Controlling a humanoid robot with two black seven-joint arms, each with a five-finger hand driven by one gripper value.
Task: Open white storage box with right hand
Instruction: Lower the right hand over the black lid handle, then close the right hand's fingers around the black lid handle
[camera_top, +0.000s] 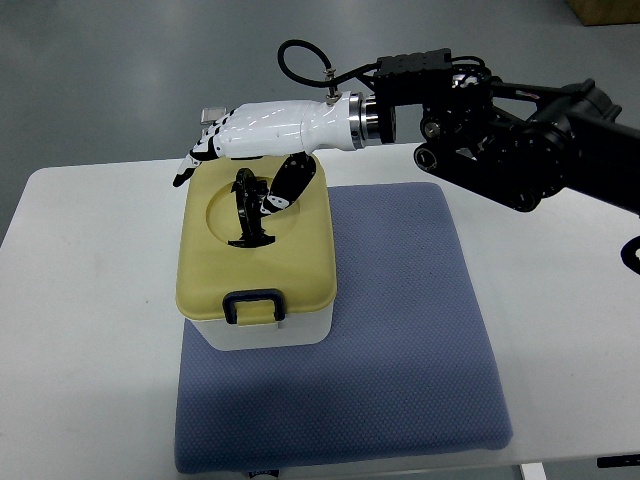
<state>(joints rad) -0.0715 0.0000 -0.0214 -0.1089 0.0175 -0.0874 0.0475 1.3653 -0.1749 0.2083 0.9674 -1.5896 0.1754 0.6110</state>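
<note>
While our right hand (262, 150) hovers with fingers loosely spread, holding nothing, we list the white storage box (258, 255): rigid, light plastic, best lifted by its black lid handle (248, 212).

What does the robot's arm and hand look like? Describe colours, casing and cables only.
The right hand has a glossy white shell with black joints and black-tipped fingers. A silver ring joins it to a black, angular forearm with exposed bolts. A black cable loops above the wrist.
</note>
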